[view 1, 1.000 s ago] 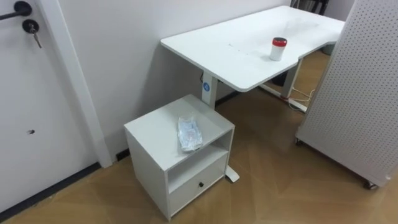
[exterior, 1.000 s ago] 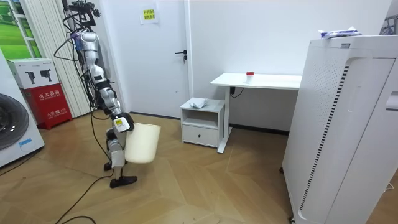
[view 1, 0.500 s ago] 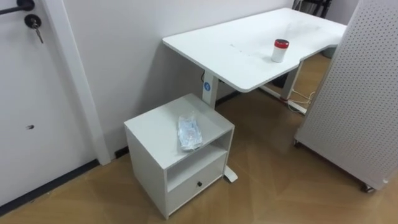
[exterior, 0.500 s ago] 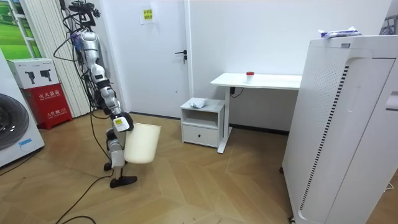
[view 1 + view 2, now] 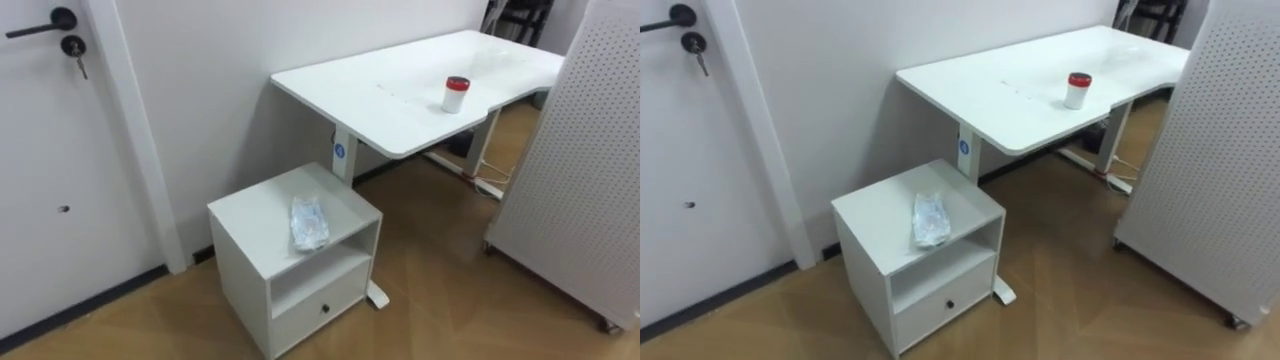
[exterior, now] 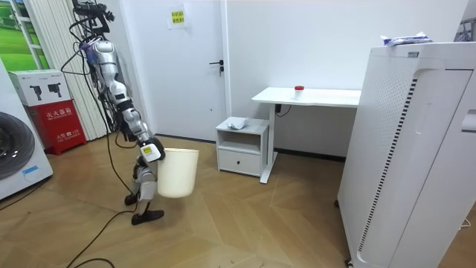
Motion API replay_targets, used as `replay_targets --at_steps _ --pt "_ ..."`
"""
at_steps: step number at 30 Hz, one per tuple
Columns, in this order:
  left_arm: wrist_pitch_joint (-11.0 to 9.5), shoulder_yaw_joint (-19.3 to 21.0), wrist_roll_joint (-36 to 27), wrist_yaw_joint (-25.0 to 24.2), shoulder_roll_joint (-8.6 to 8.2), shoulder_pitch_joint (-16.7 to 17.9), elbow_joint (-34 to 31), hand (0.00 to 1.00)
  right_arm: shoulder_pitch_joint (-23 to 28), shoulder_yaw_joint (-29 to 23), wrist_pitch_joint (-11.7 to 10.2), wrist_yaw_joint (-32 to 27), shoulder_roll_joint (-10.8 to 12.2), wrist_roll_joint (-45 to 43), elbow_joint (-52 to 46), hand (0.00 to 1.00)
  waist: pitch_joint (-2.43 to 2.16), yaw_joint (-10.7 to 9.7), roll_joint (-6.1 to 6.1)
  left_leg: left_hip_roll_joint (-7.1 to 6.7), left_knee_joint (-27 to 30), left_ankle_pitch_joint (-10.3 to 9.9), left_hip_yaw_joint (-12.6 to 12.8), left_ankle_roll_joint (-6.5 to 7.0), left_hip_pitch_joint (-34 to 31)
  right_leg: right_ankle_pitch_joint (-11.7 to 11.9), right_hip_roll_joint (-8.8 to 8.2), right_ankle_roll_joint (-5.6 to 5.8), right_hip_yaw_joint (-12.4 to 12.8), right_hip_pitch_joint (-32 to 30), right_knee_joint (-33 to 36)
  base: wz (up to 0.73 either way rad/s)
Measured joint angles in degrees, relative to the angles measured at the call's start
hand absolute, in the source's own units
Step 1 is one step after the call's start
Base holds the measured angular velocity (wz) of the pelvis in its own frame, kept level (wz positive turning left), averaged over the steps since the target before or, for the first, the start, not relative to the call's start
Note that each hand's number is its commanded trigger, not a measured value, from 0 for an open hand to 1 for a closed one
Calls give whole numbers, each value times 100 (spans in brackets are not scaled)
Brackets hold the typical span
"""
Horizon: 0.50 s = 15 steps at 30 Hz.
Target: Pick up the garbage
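- One crumpled clear wrapper (image 5: 308, 222) is the garbage in the left eye view. It lies flat on top of a low white cabinet (image 5: 250, 215), toward the front right part of that top, and nothing touches it.
- Cabinet layout: an open shelf sits under the top, with one drawer with a dark knob below the shelf. The cabinet stands on the wooden floor (image 5: 440, 300) against the wall, just beside the leg under a white tabletop (image 5: 390, 90).
- Tabletop load: a small white jar (image 5: 456, 94) with a red lid stands upright, well apart from the wrapper.
- Surroundings: a white door (image 5: 50, 170) with a dark handle is left of the cabinet, and a white perforated panel (image 5: 585, 170) is at the right edge.
- Room view: the robot stands on the floor in front of the door, well apart from the cabinet, which lies toward the room view's right.
- Right hand (image 6: 151, 152): it is at the upper rim of a cream bin (image 6: 178, 175), which hangs upright beside the robot's legs, clear of the floor. That hand is clasped on the rim.
- Right eye view: the wrapper lies lengthwise from back to front, above the open shelf.
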Motion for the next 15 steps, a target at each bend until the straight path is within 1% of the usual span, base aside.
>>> replay_targets --at_steps 1,2,3,4,5,6,7,8,9,10,11,12,13,14,15 --pt "0 -48 -2 -10 -15 3 4 0 37 -2 0 -26 -25 8 -4 100 -3 5 -8 -137 -111 -41 30 59 -137 -21 -16 -18 60 17 -2 23" --pt "-2 -174 -2 -27 -38 20 -8 0 50 6 15 -59 -94 22 8 100 -6 57 -1 -388 -483 -48 177 99 -427 -54 -58 -26 141 13 2 -9" --pt "-4 -193 -1 -53 -31 44 -9 0 33 19 10 -74 -120 36 18 100 -15 184 -14 -568 -1088 77 305 34 -690 -75 -75 -31 240 13 -13 -31" --pt "-10 -179 -3 -52 -26 59 -8 0 32 31 5 -79 -125 35 20 100 -15 254 -6 -633 -1453 230 338 0 -797 -82 -73 -38 275 18 -30 -62" --pt "-22 -152 -42 -48 -14 124 2 0 55 89 12 -92 -140 20 31 100 3 350 39 -688 -2054 744 340 59 -945 -123 -76 -53 328 49 -39 -60" --pt "-26 -159 -43 -47 -15 196 1 0 59 201 3 -95 -154 -32 -13 100 -12 335 18 -710 -2426 1208 329 103 -971 -176 -79 3 379 162 -83 -48" --pt "-32 -161 -37 -49 -22 197 2 0 113 234 -1 -96 -163 -38 -37 100 -23 320 5 -715 -2523 1411 332 121 -961 -216 -81 25 390 215 -111 -17" --pt "-94 -160 -36 -51 -47 189 2 0 159 227 -3 -103 -177 -40 -41 100 -61 294 -13 -730 -2511 1651 388 273 -911 -291 -96 99 413 261 -140 -12" --pt "-162 -160 -35 -53 -55 172 2 0 198 230 2 -112 -182 -41 -38 100 -85 295 0 -722 -2383 1689 454 371 -921 -316 -124 130 392 328 -231 -21" --pt "-189 -157 -40 -53 -47 153 0 0 195 234 -2 -114 -180 -40 -44 100 -90 304 -20 -710 -2301 1686 495 436 -926 -312 -137 141 356 372 -296 -34" --pt "-219 -154 -42 -53 -22 109 2 0 163 239 -6 -116 -160 -51 -57 100 -78 318 -58 -685 -2084 1590 557 508 -928 -285 -174 185 339 475 -409 -31" --pt "-256 -155 -42 -54 -15 22 6 0 130 243 -6 -130 -160 -93 -60 100 -57 303 -67 -624 -1804 1424 620 493 -993 -273 -207 190 360 576 -508 -26" --pt "-276 -155 -42 -58 -15 -25 9 0 119 244 -7 -150 -159 -127 -61 100 -39 304 -68 -577 -1571 1348 659 498 -1067 -271 -198 187 385 641 -560 -23" --pt "-329 -159 -49 -71 -20 -72 10 0 83 297 -2 -158 -160 -176 -72 100 22 348 -64 -511 -1115 1199 829 475 -1296 -268 -180 174 537 803 -642 -23" --pt "-367 -166 -50 -98 -65 -77 16 0 121 368 3 -163 -211 -232 -93 100 -19 345 -14 -527 -1322 1213 889 471 -1319 -289 -170 176 589 830 -628 -21"
